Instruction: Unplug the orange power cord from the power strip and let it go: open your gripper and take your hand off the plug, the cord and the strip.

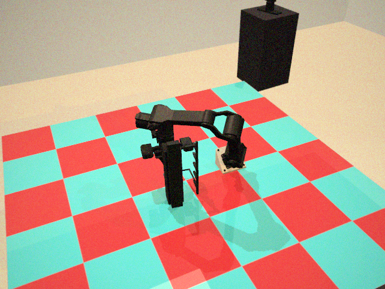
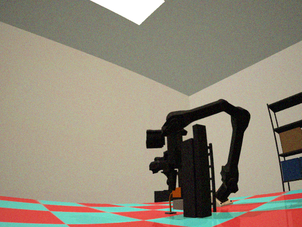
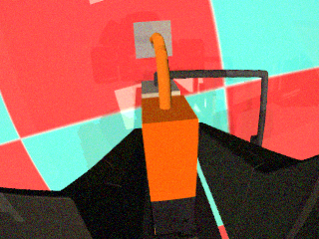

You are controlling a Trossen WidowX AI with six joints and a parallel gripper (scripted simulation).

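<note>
Hand (image 3: pixel 171 179) is gripping the orange plug (image 3: pixel 170 153), fingers closing on both sides. Plug is sitting at the black power strip, cord (image 3: pixel 161 70) arcing down to a small grey plate on the floor.

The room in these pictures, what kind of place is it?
Probably a bare indoor test room or workshop. It has plain walls, a red and turquoise checkered floor, and a metal storage shelf holding boxes at one wall. One robot arm stands in the middle, its gripper closed on an orange plug.

Matte black jointed arm (image 1: pixel 186 116), beige base (image 1: pixel 224 166)
</note>
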